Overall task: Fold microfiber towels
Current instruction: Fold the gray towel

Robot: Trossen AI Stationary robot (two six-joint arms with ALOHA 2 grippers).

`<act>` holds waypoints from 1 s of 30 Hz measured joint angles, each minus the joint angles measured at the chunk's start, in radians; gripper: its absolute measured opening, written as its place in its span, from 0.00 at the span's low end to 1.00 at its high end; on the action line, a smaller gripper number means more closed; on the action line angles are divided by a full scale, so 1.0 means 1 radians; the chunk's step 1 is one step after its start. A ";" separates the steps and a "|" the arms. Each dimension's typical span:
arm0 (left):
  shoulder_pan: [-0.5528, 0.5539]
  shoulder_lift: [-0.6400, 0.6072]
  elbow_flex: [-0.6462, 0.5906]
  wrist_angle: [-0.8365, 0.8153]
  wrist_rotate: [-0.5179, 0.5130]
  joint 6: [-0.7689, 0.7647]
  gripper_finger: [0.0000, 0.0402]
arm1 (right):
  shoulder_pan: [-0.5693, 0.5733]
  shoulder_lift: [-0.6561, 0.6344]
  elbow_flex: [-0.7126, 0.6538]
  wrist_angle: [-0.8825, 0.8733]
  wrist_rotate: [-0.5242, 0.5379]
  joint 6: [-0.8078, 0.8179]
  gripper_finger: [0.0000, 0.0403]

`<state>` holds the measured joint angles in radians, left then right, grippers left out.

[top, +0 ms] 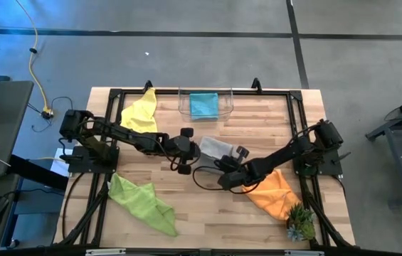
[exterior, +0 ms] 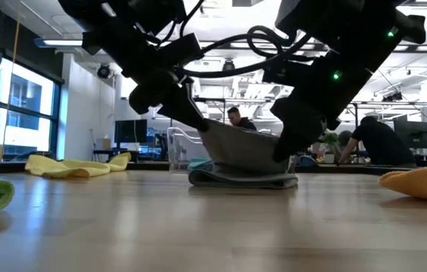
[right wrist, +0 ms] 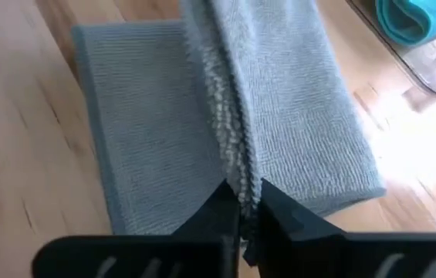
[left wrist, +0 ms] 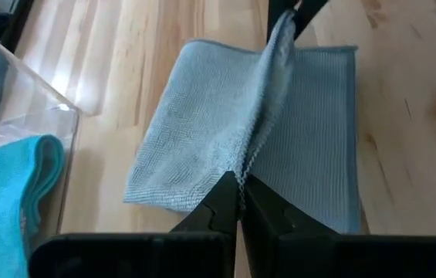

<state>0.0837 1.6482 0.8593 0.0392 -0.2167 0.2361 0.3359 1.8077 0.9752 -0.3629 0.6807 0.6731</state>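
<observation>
The grey towel (top: 215,146) lies folded at the table's middle, its lower layers flat on the wood (exterior: 243,180). Its top layer is raised into a ridge between my two grippers. My left gripper (top: 199,150) is shut on the ridge's left end and my right gripper (top: 233,163) is shut on its right end. The yellow towel (top: 141,112) lies at the far left, the lime green towel (top: 144,203) at the near left and the orange towel (top: 275,190) at the near right. The teal towel (top: 203,105) sits in the clear bin. My left gripper pinches the raised fuzzy edge (left wrist: 242,171) of the grey towel's top layer between its two fingers, coming in slanting down from the table's left. That end is lifted and the rest lies on the table. My right gripper pinches the same raised edge at its other end (right wrist: 237,179) between its two fingers, slanting down from the table's right. The edge between the two holds sags slightly (exterior: 239,134), and the layers below stay on the table.
The clear plastic bin (top: 223,107) stands at the far edge behind the grey towel. A small green spiky plant (top: 300,223) stands at the near right corner. Bare wood lies in front of the grey towel (top: 208,206). People sit at desks in the room beyond (exterior: 237,119).
</observation>
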 joint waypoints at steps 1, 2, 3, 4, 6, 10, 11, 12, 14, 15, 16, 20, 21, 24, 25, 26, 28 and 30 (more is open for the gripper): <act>-0.001 0.000 0.000 -0.005 0.001 0.001 0.00 | 0.000 0.000 0.000 -0.006 -0.001 -0.003 0.05; -0.003 0.000 0.000 -0.011 0.009 0.001 0.00 | 0.000 0.000 0.000 -0.012 -0.004 -0.008 0.06; -0.006 0.000 0.000 -0.016 0.016 0.001 0.00 | 0.000 0.000 0.000 -0.017 -0.007 -0.018 0.07; -0.010 0.000 -0.001 -0.020 0.027 0.002 0.00 | 0.000 0.000 0.000 -0.022 -0.009 -0.025 0.07; -0.022 0.000 -0.010 -0.017 0.051 0.002 0.00 | 0.000 0.000 0.000 -0.024 -0.010 -0.038 0.07; -0.042 0.001 -0.023 -0.022 0.090 -0.015 0.00 | 0.000 0.000 0.000 -0.023 -0.011 -0.052 0.06; -0.047 0.001 -0.024 -0.022 0.101 -0.026 0.01 | -0.001 0.000 0.000 -0.024 -0.015 -0.053 0.06; -0.050 0.001 -0.025 -0.024 0.120 -0.032 0.02 | -0.002 0.000 0.000 -0.023 -0.024 -0.059 0.07; -0.058 0.001 -0.026 -0.036 0.146 -0.035 0.05 | -0.004 -0.001 0.000 -0.022 -0.046 -0.082 0.10; -0.062 0.001 -0.026 -0.042 0.157 -0.036 0.07 | -0.004 -0.001 0.000 -0.022 -0.053 -0.090 0.12; -0.065 0.001 -0.026 -0.044 0.167 -0.042 0.09 | -0.004 -0.001 0.000 -0.022 -0.058 -0.095 0.15; -0.066 0.001 -0.026 -0.044 0.207 -0.052 0.20 | -0.004 -0.001 0.000 -0.022 -0.062 -0.098 0.28; -0.066 0.001 -0.026 -0.043 0.222 -0.054 0.23 | -0.004 -0.001 0.000 -0.022 -0.064 -0.098 0.31; -0.063 0.001 -0.026 -0.042 0.261 -0.069 0.31 | -0.004 -0.007 0.000 -0.041 -0.093 -0.109 0.39; -0.059 0.001 -0.026 -0.041 0.266 -0.072 0.33 | -0.004 -0.015 0.000 -0.056 -0.104 -0.113 0.41; -0.056 0.001 -0.026 -0.043 0.270 -0.073 0.35 | -0.004 -0.026 0.000 -0.065 -0.114 -0.113 0.43; -0.037 0.001 -0.026 -0.050 0.274 -0.081 0.38 | -0.004 -0.058 0.000 -0.101 -0.130 -0.109 0.45; -0.002 0.001 -0.030 -0.051 0.319 -0.094 0.39 | -0.004 -0.090 0.000 -0.122 -0.146 -0.112 0.46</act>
<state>0.0815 1.6493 0.8293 -0.0116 0.1025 0.1423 0.3321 1.7178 0.9752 -0.4847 0.5351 0.5616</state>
